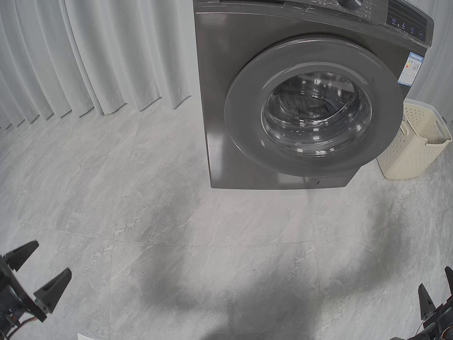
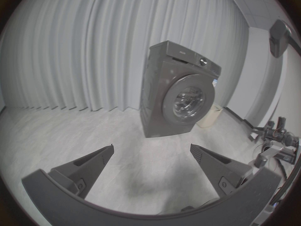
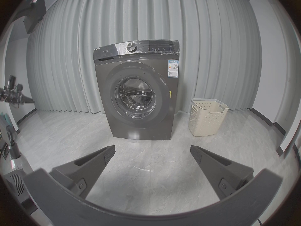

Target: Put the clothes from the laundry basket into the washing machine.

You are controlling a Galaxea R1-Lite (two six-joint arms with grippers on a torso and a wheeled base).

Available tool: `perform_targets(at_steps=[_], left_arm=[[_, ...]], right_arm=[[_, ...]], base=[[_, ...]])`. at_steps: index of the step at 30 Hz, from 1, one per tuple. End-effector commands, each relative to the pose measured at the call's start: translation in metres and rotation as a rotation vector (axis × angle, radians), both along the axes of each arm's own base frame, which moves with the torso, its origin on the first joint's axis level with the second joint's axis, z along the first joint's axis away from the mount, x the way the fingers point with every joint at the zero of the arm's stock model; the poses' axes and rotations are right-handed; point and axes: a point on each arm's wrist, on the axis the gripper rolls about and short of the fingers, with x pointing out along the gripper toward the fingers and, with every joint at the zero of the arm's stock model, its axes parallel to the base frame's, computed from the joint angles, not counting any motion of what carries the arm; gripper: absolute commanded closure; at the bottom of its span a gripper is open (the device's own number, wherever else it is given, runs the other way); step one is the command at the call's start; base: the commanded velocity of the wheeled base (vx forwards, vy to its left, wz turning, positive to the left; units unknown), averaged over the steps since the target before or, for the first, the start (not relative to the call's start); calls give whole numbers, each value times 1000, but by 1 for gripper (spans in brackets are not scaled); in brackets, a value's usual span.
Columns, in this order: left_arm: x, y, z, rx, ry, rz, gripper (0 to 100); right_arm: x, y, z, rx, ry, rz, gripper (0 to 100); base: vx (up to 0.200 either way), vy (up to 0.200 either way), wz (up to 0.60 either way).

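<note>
A grey front-loading washing machine (image 1: pixel 302 86) stands ahead on the floor with its round glass door (image 1: pixel 315 107) slightly ajar; dark cloth shows behind the glass. It also appears as the washing machine (image 2: pixel 175 88) and the washing machine (image 3: pixel 138 88) in the wrist views. A cream perforated laundry basket (image 1: pixel 415 142) stands on the floor to the machine's right, close to its side, also seen as the basket (image 3: pixel 207 116); its inside is partly hidden. My left gripper (image 1: pixel 45 269) hangs open low at the left, far from the machine. My right gripper (image 1: pixel 439 286) is open low at the right.
Pale pleated curtains (image 1: pixel 89 43) cover the wall behind and to the left of the machine. The grey marble-pattern floor (image 1: pixel 188 242) stretches between me and the machine. A white wall and dark skirting (image 3: pixel 266 116) lie beyond the basket.
</note>
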Motion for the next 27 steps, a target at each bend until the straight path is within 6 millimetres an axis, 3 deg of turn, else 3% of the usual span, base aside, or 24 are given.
perform_targets(at_steps=[1,5,10,18,27], left_arm=[[-50,17,-88,9,-35,286,0],[-54,14,-89,18,-87,443,0],[-57,13,-92,77,-115,317,0],[-57,13,-92,62,-111,332,0],[-57,13,-92,61,-111,336,0]], right_arm=[[0,0,-5,-1,-1,0,0],[0,0,-5,-1,1,0,0],[0,0,-5,-1,-1,6,0],[0,0,-5,-1,-1,6,0],[0,0,-5,-1,2,5,0]], base=[[0,0,0],[0,0,0],[0,0,0],[0,0,0],[0,-200,0]])
